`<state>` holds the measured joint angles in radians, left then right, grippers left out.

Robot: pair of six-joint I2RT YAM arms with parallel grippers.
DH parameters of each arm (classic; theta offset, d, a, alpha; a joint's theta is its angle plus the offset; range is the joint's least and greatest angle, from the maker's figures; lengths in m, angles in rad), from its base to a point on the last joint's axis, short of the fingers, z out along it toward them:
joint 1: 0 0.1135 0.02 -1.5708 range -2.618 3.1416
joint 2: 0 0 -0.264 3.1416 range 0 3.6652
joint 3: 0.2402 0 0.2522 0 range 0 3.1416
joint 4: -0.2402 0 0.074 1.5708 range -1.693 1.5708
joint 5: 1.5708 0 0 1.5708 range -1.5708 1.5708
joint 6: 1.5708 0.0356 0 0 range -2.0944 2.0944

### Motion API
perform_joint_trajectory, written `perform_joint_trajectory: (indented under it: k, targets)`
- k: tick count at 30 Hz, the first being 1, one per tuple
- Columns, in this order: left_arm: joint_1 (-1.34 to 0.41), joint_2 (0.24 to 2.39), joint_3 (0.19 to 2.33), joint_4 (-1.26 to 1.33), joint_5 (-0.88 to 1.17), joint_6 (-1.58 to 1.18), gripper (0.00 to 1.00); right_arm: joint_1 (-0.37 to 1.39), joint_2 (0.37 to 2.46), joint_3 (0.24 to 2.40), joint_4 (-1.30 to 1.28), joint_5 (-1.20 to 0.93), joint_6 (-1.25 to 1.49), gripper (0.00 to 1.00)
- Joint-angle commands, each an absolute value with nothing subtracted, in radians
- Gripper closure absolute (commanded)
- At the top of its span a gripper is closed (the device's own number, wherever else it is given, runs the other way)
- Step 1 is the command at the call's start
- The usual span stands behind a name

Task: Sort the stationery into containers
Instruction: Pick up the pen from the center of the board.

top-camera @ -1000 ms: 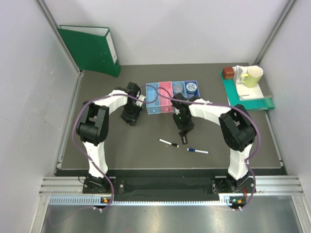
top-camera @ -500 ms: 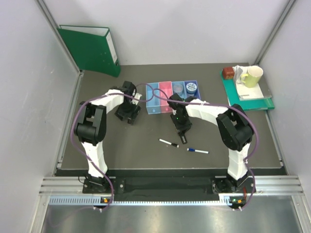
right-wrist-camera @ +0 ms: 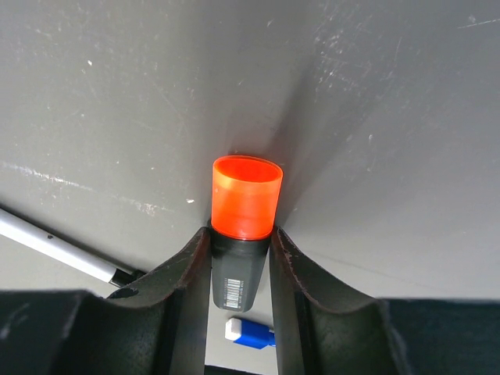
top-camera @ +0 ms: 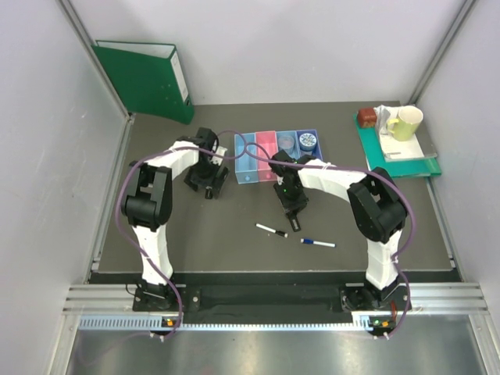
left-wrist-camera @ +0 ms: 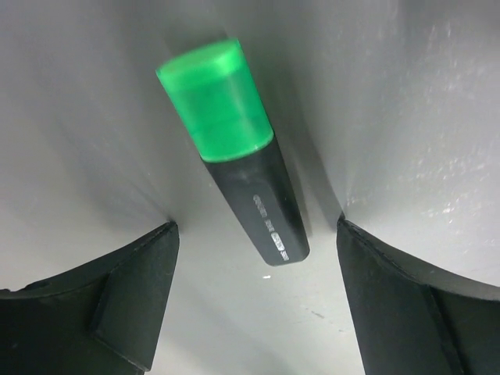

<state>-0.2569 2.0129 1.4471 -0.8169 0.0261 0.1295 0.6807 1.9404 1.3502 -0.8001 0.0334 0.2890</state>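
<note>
My left gripper (top-camera: pixel 205 181) (left-wrist-camera: pixel 254 234) is open over a black highlighter with a green cap (left-wrist-camera: pixel 234 148), which lies on the table. Its black end reaches between the jaws without touching them. My right gripper (top-camera: pixel 291 201) (right-wrist-camera: pixel 241 242) is shut on a black highlighter with an orange cap (right-wrist-camera: pixel 246 205), cap pointing away. Two thin white pens (top-camera: pixel 271 230) (top-camera: pixel 318 243) lie on the table nearer the arms. The black-tipped pen (right-wrist-camera: pixel 55 246) and the blue pen tip (right-wrist-camera: pixel 250 331) show in the right wrist view. The four joined bins (top-camera: pixel 247 178) stand behind both grippers. A round tub (top-camera: pixel 308 140) sits in the purple bin.
A green binder (top-camera: pixel 148 78) leans at the back left. A teal tray (top-camera: pixel 422 166) at the back right holds a yellow-green mug (top-camera: pixel 405 123) and a brown block (top-camera: pixel 366 118). Both arms' purple cables loop over the bins.
The left gripper has shifted slightly toward the back. The right gripper still holds the orange-capped highlighter. The pens have not moved.
</note>
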Motion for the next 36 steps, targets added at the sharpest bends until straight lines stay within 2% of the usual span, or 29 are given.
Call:
perform_joint_trajectory:
  k: [1, 3, 6, 11, 17, 28, 36]
  targets:
    - [-0.262, 2.112, 1.470, -0.698, 0.045, 0.087, 0.16, 0.703, 1.956, 1.390, -0.782, 0.046, 0.281, 0.73]
    - [-0.261, 2.129, 1.480, -0.686, 0.040, 0.083, 0.18, 0.703, 1.963, 1.397, -0.782, 0.046, 0.281, 0.73]
    - [-0.262, 2.149, 1.486, -0.678, 0.035, 0.075, 0.30, 0.701, 1.974, 1.405, -0.784, 0.048, 0.282, 0.73]
    - [-0.262, 2.167, 1.476, -0.676, 0.049, 0.069, 0.76, 0.701, 1.990, 1.423, -0.790, 0.049, 0.281, 0.78]
    - [-0.264, 2.142, 1.445, -0.681, 0.038, 0.080, 0.98, 0.703, 1.974, 1.422, -0.790, 0.064, 0.276, 0.90]
    - [-0.264, 2.040, 1.448, -0.741, 0.066, 0.077, 1.00, 0.706, 1.891, 1.445, -0.793, 0.120, 0.238, 0.96]
    - [-0.264, 1.913, 1.535, -0.842, 0.182, 0.087, 1.00, 0.707, 1.784, 1.453, -0.770, 0.095, 0.170, 0.98]
